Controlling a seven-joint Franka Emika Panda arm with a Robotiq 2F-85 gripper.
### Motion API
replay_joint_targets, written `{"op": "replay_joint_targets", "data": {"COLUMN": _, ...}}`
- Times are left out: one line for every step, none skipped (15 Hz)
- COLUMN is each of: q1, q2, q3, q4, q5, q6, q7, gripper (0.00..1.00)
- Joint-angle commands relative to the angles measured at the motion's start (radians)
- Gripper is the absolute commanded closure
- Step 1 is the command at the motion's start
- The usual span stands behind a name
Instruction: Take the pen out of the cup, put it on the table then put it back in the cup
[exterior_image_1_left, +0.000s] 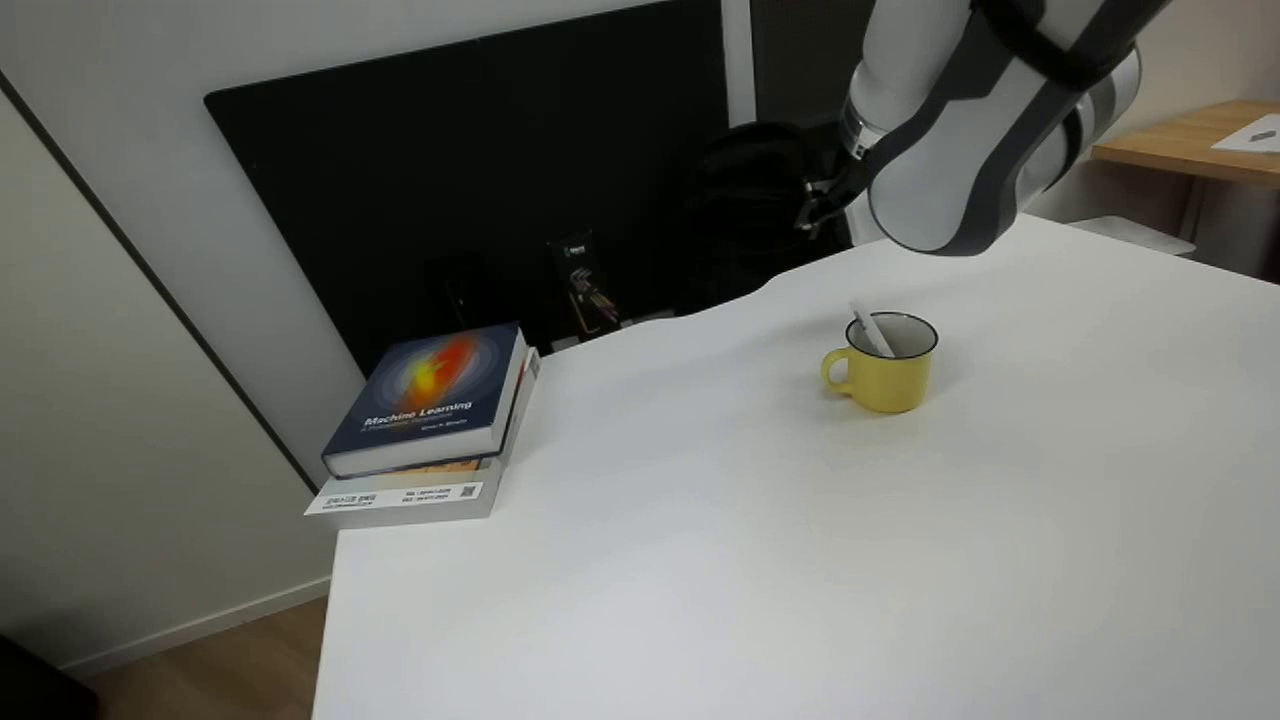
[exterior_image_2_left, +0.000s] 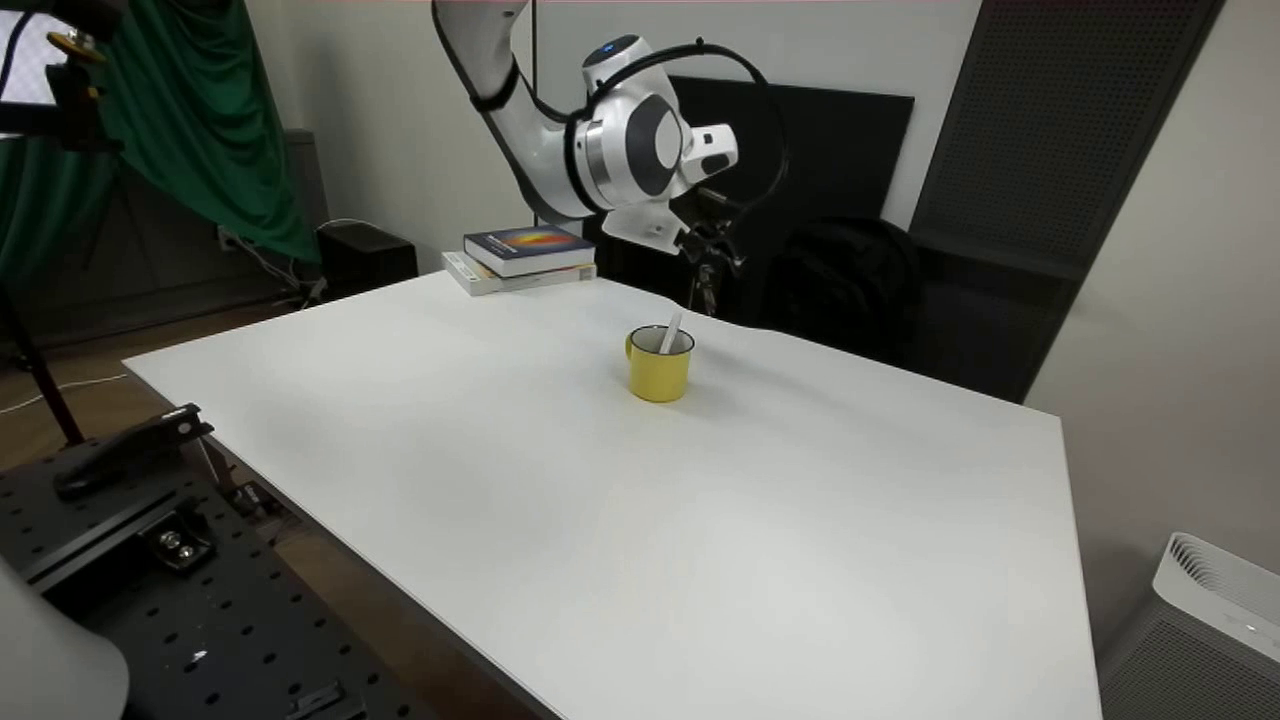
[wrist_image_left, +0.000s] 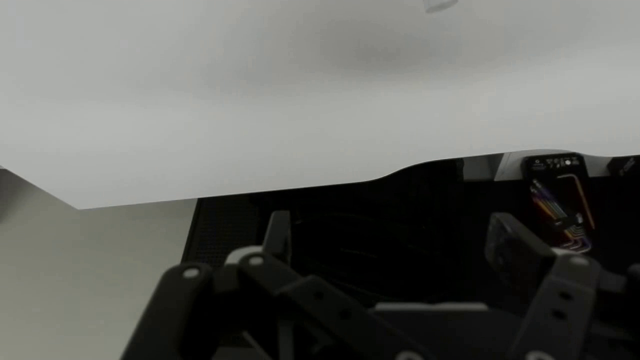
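Note:
The yellow cup (exterior_image_1_left: 888, 385) stands upright on the white table (exterior_image_1_left: 700, 580); it also shows in an exterior view (exterior_image_2_left: 658, 380). The whitish pen (exterior_image_1_left: 872, 332) leans in the cup, its upper end above the rim; it also shows in an exterior view (exterior_image_2_left: 671, 332). Its lower part is hidden inside the cup. In the wrist view a pale stick end (wrist_image_left: 440, 5), likely the pen, shows at the top edge; the cup is out of view there. My gripper (wrist_image_left: 392, 235) is open and empty, beyond the table's edge and apart from the cup; in an exterior view it (exterior_image_2_left: 712, 275) is dark and small.
Two stacked books (exterior_image_1_left: 430, 400) lie at a table corner, also in an exterior view (exterior_image_2_left: 530, 250). A hex key set (wrist_image_left: 560, 205) is beyond the table's wavy edge. A dark backpack (exterior_image_2_left: 845, 290) and a black panel (exterior_image_1_left: 480, 180) stand behind. A light wooden desk (exterior_image_1_left: 1190, 135) is farther off.

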Motion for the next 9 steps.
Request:
{"op": "replay_joint_targets", "data": {"q1": 0.032, "q2": 0.006, "q3": -0.019, "q4": -0.007, "q5": 0.068, "q6": -0.01, "q7": -0.043, "gripper": 0.0}}
{"op": "replay_joint_targets", "data": {"q1": 0.045, "q2": 0.006, "q3": -0.022, "q4": -0.011, "q5": 0.07, "q6": -0.025, "q7": -0.037, "gripper": 0.0}}
{"op": "replay_joint_targets", "data": {"q1": 0.052, "q2": 0.006, "q3": -0.023, "q4": -0.014, "q5": 0.07, "q6": -0.031, "q7": -0.034, "gripper": 0.0}}
{"op": "replay_joint_targets", "data": {"q1": 0.054, "q2": 0.006, "q3": -0.023, "q4": -0.015, "q5": 0.072, "q6": -0.033, "q7": -0.033, "gripper": 0.0}}
{"op": "replay_joint_targets", "data": {"q1": 0.053, "q2": 0.006, "q3": -0.023, "q4": -0.016, "q5": 0.074, "q6": -0.034, "q7": -0.033, "gripper": 0.0}}
{"op": "replay_joint_targets", "data": {"q1": 0.052, "q2": 0.006, "q3": -0.025, "q4": -0.017, "q5": 0.075, "q6": -0.034, "q7": -0.033, "gripper": 0.0}}
{"op": "replay_joint_targets", "data": {"q1": 0.052, "q2": 0.006, "q3": -0.027, "q4": -0.018, "q5": 0.075, "q6": -0.034, "q7": -0.033, "gripper": 0.0}}
{"op": "replay_joint_targets", "data": {"q1": 0.052, "q2": 0.006, "q3": -0.028, "q4": -0.019, "q5": 0.075, "q6": -0.034, "q7": -0.033, "gripper": 0.0}}
{"op": "replay_joint_targets", "data": {"q1": 0.052, "q2": 0.006, "q3": -0.029, "q4": -0.019, "q5": 0.075, "q6": -0.034, "q7": -0.033, "gripper": 0.0}}
